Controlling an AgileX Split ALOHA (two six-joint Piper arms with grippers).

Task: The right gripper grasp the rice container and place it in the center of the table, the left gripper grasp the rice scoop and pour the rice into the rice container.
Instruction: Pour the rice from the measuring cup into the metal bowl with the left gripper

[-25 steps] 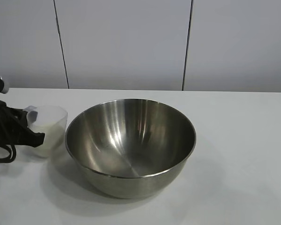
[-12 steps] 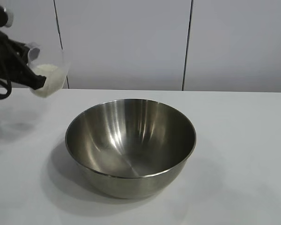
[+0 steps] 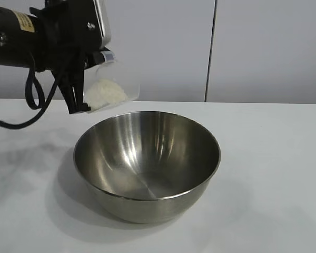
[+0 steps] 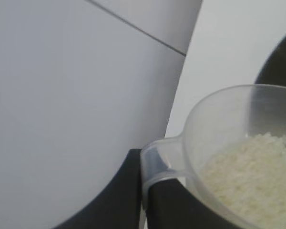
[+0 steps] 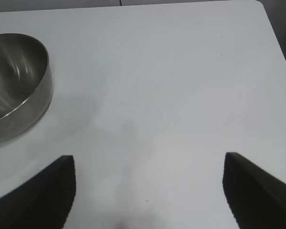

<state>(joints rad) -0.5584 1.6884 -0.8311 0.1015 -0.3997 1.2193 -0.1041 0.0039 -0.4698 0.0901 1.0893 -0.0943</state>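
The rice container (image 3: 146,163), a large shiny steel bowl, stands on the white table (image 3: 274,158) with no grains showing inside. My left gripper (image 3: 77,104) hangs above and just behind the bowl's left rim. It is shut on the handle tab of the rice scoop (image 3: 117,83), a clear plastic cup tipped toward the bowl with the rice (image 3: 104,93) heaped in it. In the left wrist view the black fingers (image 4: 181,205) pinch the scoop's tab (image 4: 157,160), and the rice (image 4: 252,176) lies inside. My right gripper (image 5: 150,191) stands open over bare table, apart from the bowl (image 5: 16,81).
A white panelled wall (image 3: 210,47) rises behind the table. The table's far edge and rounded corner (image 5: 257,5) show in the right wrist view. A black cable (image 3: 34,105) loops below the left arm.
My left gripper has lifted the scoop off the table beside the bowl, carried it up and toward the bowl's rim, and tilted it. The bowl has not moved.
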